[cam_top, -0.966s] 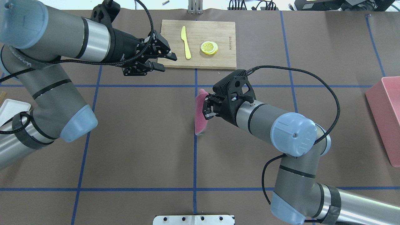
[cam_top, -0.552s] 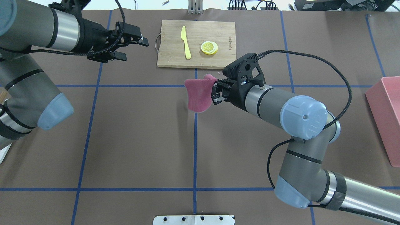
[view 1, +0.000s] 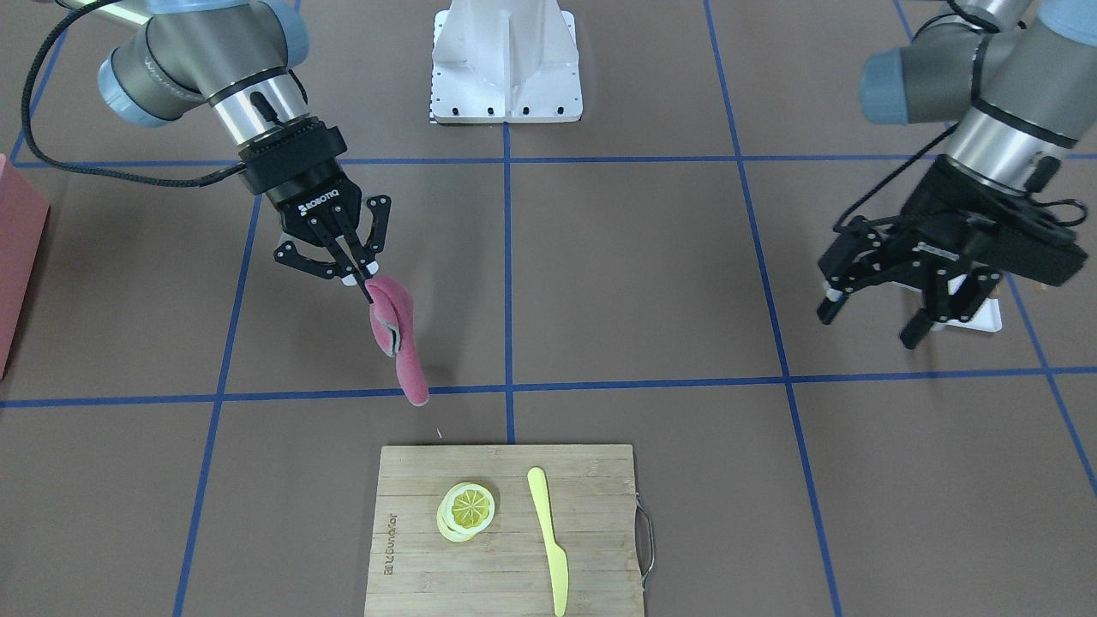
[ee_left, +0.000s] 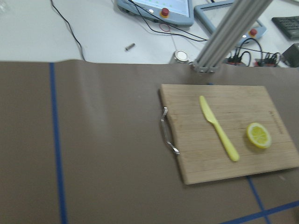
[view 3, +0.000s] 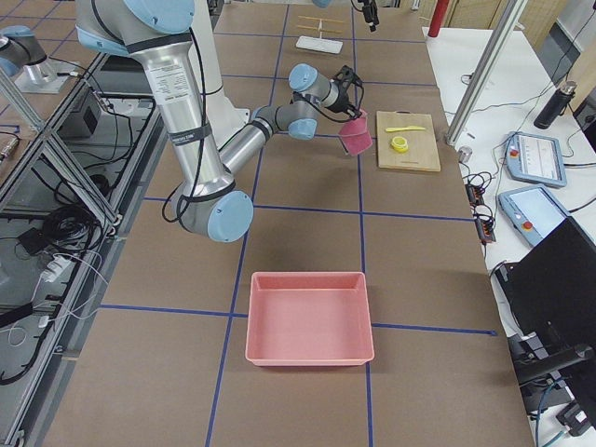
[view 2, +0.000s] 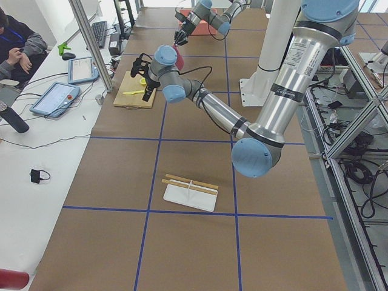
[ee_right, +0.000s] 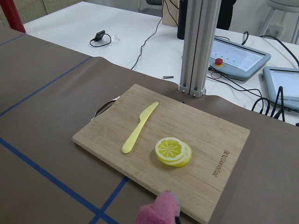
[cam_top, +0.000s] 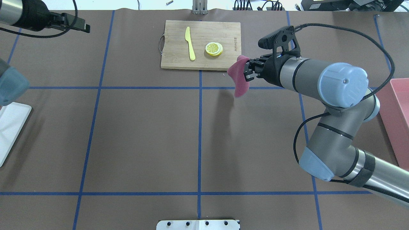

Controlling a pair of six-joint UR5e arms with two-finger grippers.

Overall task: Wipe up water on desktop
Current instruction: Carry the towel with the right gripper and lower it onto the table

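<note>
The desktop (cam_top: 143, 134) is brown with blue tape lines, and I can make out no water on it. My right gripper (cam_top: 247, 72) is shut on a pink cloth (cam_top: 239, 80) and holds it in the air by the cutting board's near right corner. The cloth (view 1: 401, 347) hangs folded from the closed fingertips, clear of the surface, and its tip (ee_right: 159, 212) shows in the right wrist view. My left gripper (view 1: 870, 319) is open and holds nothing, raised over the desktop's far left (cam_top: 75, 25).
A bamboo cutting board (cam_top: 201, 60) at the back centre carries a yellow knife (cam_top: 190, 43) and lemon slices (cam_top: 214, 49). A pink bin (cam_top: 397, 121) stands at the right edge. A white tray (cam_top: 9, 127) lies at the left edge.
The right gripper has carried the cloth up and away, from the centre tape line to the board's right corner. The left arm has pulled back to the far left.
</note>
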